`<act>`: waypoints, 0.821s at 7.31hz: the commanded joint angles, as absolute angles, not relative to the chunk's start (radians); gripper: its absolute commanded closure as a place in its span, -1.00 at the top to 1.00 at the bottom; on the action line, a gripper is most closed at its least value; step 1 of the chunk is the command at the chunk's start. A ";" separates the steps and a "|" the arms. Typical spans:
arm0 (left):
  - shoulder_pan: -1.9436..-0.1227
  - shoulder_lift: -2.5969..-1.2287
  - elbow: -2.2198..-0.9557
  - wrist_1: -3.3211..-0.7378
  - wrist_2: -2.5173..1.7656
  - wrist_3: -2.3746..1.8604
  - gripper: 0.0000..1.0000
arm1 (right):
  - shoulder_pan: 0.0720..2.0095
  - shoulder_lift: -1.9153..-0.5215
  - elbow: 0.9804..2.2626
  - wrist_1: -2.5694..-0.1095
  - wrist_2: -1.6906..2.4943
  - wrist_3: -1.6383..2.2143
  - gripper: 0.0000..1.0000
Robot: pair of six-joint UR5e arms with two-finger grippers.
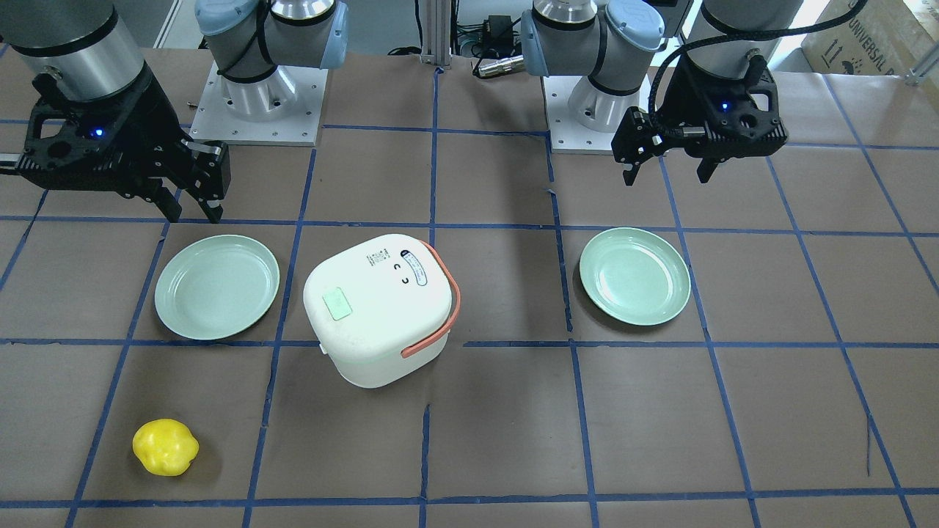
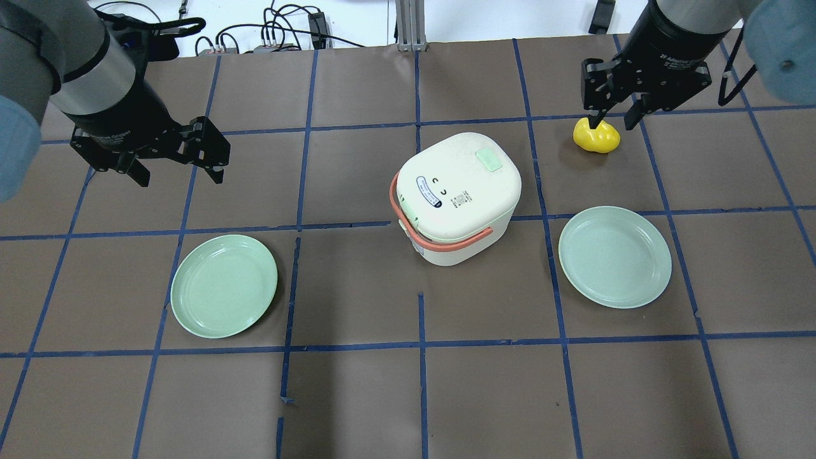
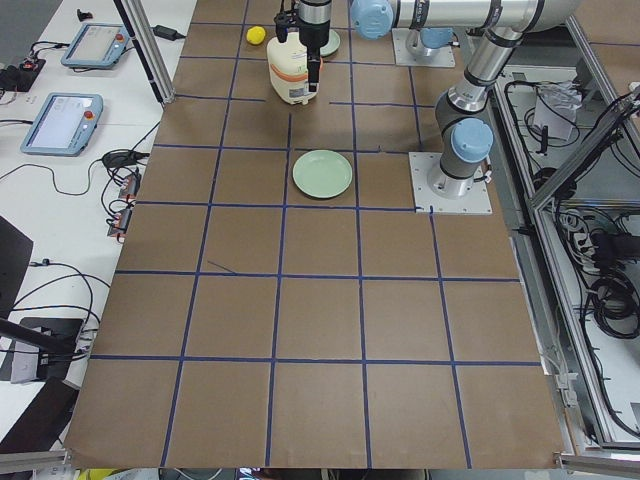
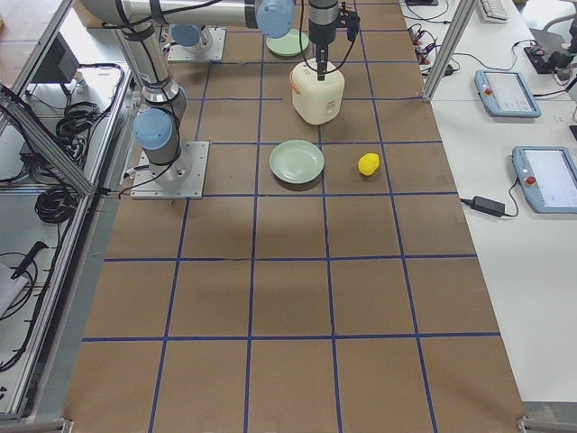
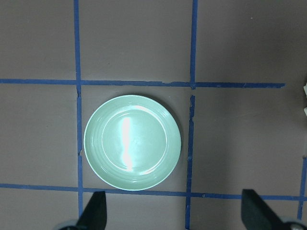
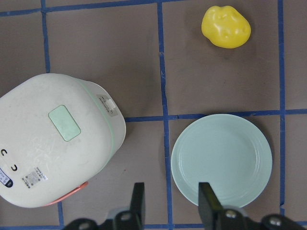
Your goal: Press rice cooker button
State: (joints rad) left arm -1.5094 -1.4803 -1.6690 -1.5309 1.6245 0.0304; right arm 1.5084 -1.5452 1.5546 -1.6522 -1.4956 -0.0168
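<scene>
The white rice cooker point(image 1: 381, 308) stands shut at mid-table, its salmon-orange handle folded down. It also shows in the overhead view point(image 2: 456, 194) and the right wrist view point(image 6: 53, 143). A mint-green rectangular patch point(image 1: 338, 303) sits on its lid. The inner pot is hidden. My left gripper point(image 2: 180, 178) hovers open, far to the cooker's left, above a green plate point(image 5: 132, 142). My right gripper point(image 2: 612, 123) is open and empty, high to the cooker's right, over a second plate point(image 6: 221, 159).
Two mint-green plates point(image 2: 224, 285) point(image 2: 615, 256) lie on either side of the cooker. A yellow lumpy object point(image 2: 596, 135) lies beyond the right plate. Blue tape lines grid the brown table point(image 2: 357, 382).
</scene>
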 commanded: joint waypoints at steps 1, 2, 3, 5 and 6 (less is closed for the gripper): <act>-1.509 -1.480 -1.669 -1.531 1.624 0.031 1.00 | 1.512 -1.519 1.555 -1.669 -1.454 -0.020 -0.89; -1.509 -1.480 -1.669 -1.531 1.624 0.031 1.00 | 1.549 -1.485 1.552 -1.686 -1.456 -0.047 -0.87; -1.509 -1.480 -1.669 -1.531 1.624 0.031 1.00 | 1.589 -1.442 1.549 -1.724 -1.463 -0.063 -0.85; -1.509 -1.480 -1.669 -1.531 1.624 0.031 1.00 | 1.637 -1.370 1.548 -1.822 -1.456 -0.055 -0.84; -1.509 -1.480 -1.669 -1.531 1.624 0.031 1.00 | 1.643 -1.341 1.548 -1.860 -1.454 -0.055 -0.83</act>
